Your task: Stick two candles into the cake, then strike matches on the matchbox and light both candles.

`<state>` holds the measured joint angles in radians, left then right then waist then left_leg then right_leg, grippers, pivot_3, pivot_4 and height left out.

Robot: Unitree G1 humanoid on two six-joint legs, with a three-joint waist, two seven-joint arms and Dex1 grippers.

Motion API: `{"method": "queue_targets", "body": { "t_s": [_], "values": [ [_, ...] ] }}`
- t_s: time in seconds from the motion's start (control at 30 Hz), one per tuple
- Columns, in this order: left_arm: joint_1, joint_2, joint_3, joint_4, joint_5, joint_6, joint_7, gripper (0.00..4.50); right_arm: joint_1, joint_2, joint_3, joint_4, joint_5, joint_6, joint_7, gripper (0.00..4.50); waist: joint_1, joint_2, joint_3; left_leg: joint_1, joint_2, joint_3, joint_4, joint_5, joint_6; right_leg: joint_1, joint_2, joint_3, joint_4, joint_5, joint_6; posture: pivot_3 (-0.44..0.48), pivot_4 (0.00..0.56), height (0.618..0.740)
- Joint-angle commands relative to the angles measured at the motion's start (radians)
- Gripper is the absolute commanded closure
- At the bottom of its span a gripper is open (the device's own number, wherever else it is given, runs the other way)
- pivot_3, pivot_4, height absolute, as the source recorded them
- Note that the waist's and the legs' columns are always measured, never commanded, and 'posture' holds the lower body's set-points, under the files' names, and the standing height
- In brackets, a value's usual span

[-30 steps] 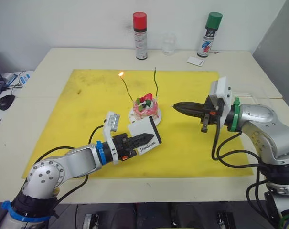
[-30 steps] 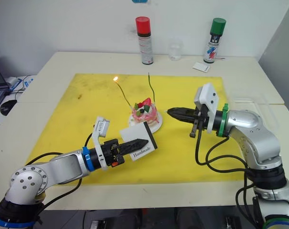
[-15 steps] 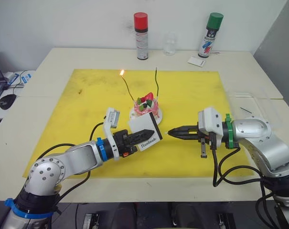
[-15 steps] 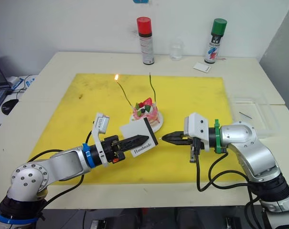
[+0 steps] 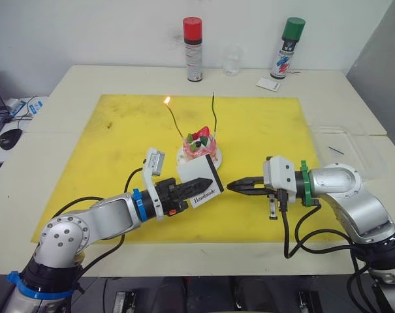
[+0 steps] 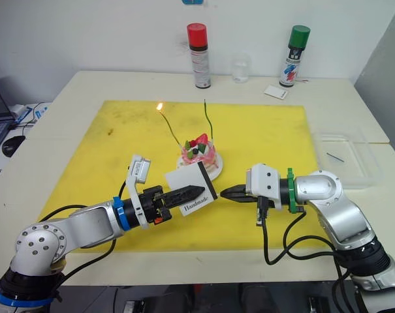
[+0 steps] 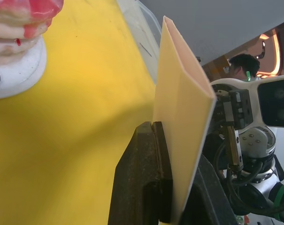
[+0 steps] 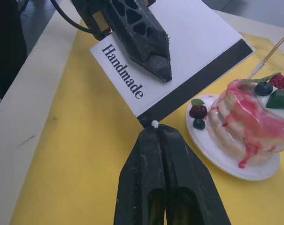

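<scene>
Head views: my right gripper (image 5: 231, 186) has swung down from beside the cake (image 5: 198, 147) to the near right edge of the matchbox (image 5: 200, 182), tips now just at the box's dark strip. A second ago it hovered right of the cake, higher and farther back; half a second ago it was short of the box. My left gripper (image 6: 196, 191) stays clamped on the matchbox, holding it tilted above the yellow mat (image 5: 106, 140), just near of the cake. Both candles (image 5: 215, 114) stand in the cake; the left one carries a flame, the right one is unlit (so one lighting remains, by my reckoning)

Left wrist view: fingers (image 7: 149, 159) pinch the box edge-on; cake plate sits beyond, right arm behind the box

Right wrist view: jaws squeezed together on a match (image 8: 154, 124), only its pale head showing at the tips, touching or nearly touching the black strip's corner. "Handmade" print faces me

Reading: strike for the second candle is about to start; the match has come to the strip
</scene>
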<state>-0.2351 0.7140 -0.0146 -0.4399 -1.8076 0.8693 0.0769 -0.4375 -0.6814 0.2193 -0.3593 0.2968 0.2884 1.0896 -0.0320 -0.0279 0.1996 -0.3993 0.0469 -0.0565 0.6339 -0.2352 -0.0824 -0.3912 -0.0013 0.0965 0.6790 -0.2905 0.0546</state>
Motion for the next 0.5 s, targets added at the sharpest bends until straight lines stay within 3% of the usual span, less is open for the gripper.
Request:
{"method": "queue_targets", "body": {
  "t_s": [0.03,0.5],
  "values": [
    [0.002,0.003,0.019,-0.037,-0.019,0.003,-0.006,4.5,-0.013,0.0,-0.009,-0.047,0.014,0.0,0.002,4.46,0.0,0.0,0.0,0.0,0.0,0.0,0.0,0.0,0.0,0.0,0.0,0.0,0.0,0.0,0.0,0.0,0.15,0.74],
    [0.003,0.006,0.019,-0.045,-0.039,0.003,0.0,4.5,-0.034,0.017,0.018,-0.028,-0.027,-0.005,-0.008,4.46,0.0,0.0,0.0,0.0,0.0,0.0,0.0,0.0,0.0,0.0,0.0,0.0,0.0,0.0,0.0,0.0,0.15,0.74]
  ]
}}
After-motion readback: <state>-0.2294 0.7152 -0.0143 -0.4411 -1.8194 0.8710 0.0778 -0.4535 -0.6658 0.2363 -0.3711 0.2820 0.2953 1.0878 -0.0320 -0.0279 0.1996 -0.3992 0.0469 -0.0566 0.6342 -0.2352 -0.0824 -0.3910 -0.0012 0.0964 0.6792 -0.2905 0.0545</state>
